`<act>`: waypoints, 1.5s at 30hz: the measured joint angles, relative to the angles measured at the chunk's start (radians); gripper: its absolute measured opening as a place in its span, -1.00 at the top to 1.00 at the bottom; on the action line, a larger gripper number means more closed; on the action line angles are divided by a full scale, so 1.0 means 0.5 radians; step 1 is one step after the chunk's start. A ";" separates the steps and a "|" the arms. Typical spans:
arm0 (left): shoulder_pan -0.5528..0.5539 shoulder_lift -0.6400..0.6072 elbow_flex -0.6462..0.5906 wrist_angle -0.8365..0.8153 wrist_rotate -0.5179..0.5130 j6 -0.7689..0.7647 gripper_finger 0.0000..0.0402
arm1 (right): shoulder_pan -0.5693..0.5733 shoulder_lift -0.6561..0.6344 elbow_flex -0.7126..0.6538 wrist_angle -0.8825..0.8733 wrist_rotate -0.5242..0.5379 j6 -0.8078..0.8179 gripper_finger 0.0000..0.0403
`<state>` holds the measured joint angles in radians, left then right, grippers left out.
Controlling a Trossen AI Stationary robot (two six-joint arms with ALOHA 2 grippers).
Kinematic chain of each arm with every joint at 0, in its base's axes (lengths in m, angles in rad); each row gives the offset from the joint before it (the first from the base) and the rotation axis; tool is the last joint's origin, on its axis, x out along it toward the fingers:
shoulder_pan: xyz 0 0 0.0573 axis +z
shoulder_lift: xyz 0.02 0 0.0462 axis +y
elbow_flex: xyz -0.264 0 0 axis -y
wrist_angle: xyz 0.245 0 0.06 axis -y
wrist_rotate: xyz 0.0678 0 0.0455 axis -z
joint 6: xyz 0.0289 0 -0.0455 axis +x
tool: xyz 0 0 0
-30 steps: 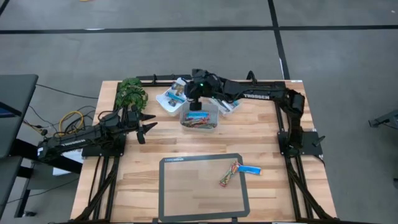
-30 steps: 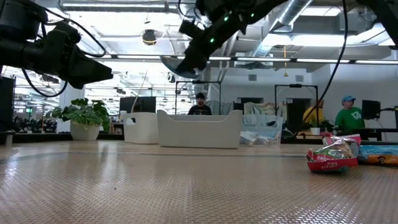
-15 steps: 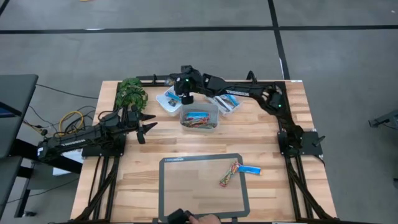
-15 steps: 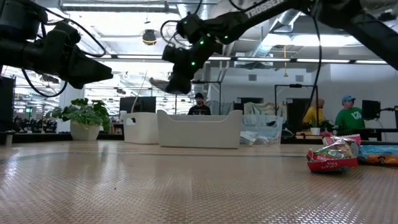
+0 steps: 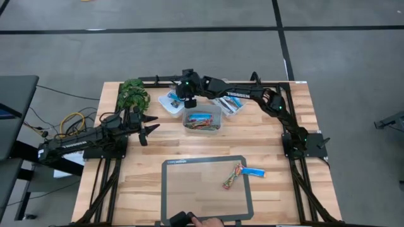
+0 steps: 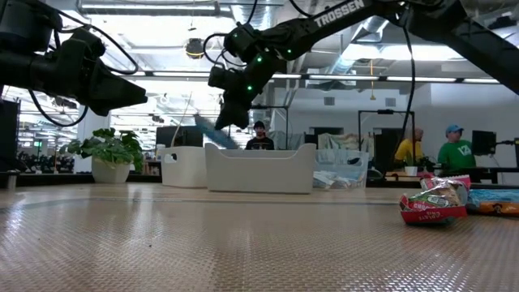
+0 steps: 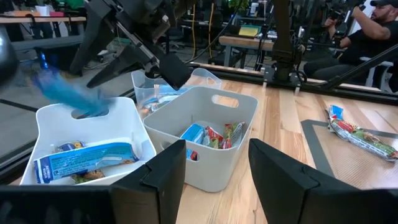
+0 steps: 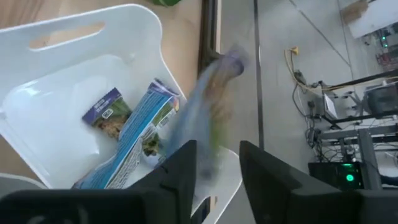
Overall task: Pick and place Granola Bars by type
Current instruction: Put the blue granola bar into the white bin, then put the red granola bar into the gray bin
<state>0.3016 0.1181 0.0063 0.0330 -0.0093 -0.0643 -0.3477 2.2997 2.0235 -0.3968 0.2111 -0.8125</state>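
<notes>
The right claw (image 5: 189,101) hangs over the white tub (image 5: 172,101) at the far edge of the desk (image 5: 271,139), toward its left corner. Its fingers (image 8: 180,168) stand parted with nothing between them, and a blue bar (image 8: 208,106) shows as a streak just below, apparently dropping free toward the tub. In the low view the same bar (image 6: 212,132) slants in the air beneath the claw (image 6: 229,113), clear of the fingers. The spot makes sense: the tub already holds blue-wrapped bars (image 8: 134,134), so this looks like the blue type's bin, and releasing from above lets the bar fall in without the claw entering the tub.

Just nearer the middle of the desk stands a grey tub (image 5: 202,118) with a mix of wrapped bars, seemingly the supply still to be sorted. Another tub (image 5: 228,104) sits at the far edge, partly under the right arm. Two bars, a multicoloured one (image 5: 232,176) and a blue one (image 5: 255,171), lie on the dark-framed mat (image 5: 169,189) near the desk's near edge.

The left claw (image 5: 149,128) waits near the left edge beside a small plant (image 5: 133,94), fingers spread and empty, out of the right arm's path.
</notes>
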 joint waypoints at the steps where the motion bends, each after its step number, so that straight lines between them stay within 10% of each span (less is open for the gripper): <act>1: 0.000 0.000 0.000 0.000 0.000 0.000 0.16 | 0.000 0.000 0.000 -0.004 0.000 0.000 0.39; 16: 0.000 -0.001 0.000 0.000 -0.005 0.000 0.16 | 0.037 -0.142 -0.001 -0.061 -0.026 0.439 0.13; 32: 0.000 0.000 0.001 0.000 -0.005 0.000 0.16 | 0.375 -0.363 -0.029 -0.621 -0.549 1.104 0.13; 45: 0.000 -0.001 0.001 0.000 -0.004 0.000 0.16 | 0.672 -0.966 -1.442 0.410 -0.529 1.566 0.13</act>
<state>0.3016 0.1177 0.0065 0.0330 -0.0113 -0.0643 -0.0117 1.8165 1.3027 -0.1919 -0.0536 -0.0293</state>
